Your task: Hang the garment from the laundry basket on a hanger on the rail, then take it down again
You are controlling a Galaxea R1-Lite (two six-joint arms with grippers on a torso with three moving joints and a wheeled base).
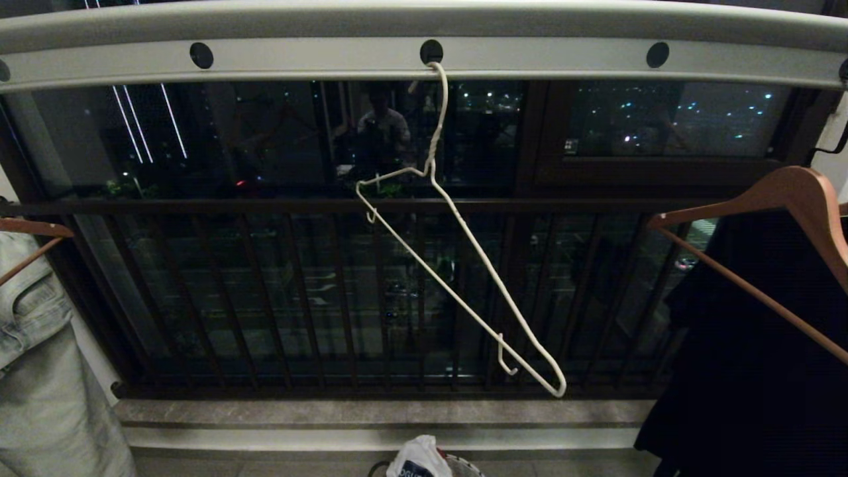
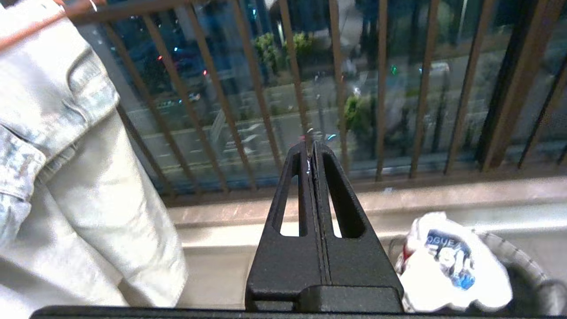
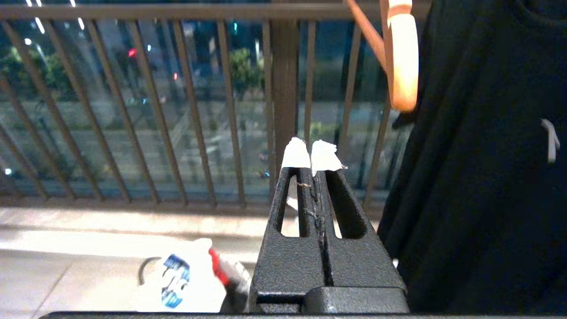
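Observation:
The pale grey rail [image 1: 543,63] with round holes runs across the top of the head view. A thin white wire hanger [image 1: 487,265] hangs bare and tilted from the rail's middle hole. Below it, the white garment [image 1: 417,460] with a blue print lies bunched in the laundry basket [image 1: 467,467]. In the left wrist view, my left gripper [image 2: 311,148] is shut and empty, with the garment [image 2: 452,266] and basket [image 2: 509,261] low beside it. In the right wrist view, my right gripper [image 3: 311,155] is shut and empty, with the garment [image 3: 181,279] on its other side. Neither arm shows in the head view.
A pair of pale denim jeans [image 1: 33,344] hangs on a brown wooden hanger at the left. A black garment [image 1: 748,331] hangs on another wooden hanger [image 1: 795,192] at the right. A dark railing of vertical bars [image 1: 265,298] and a stone ledge [image 1: 331,414] stand behind. A red cloth [image 3: 215,266] shows in the basket.

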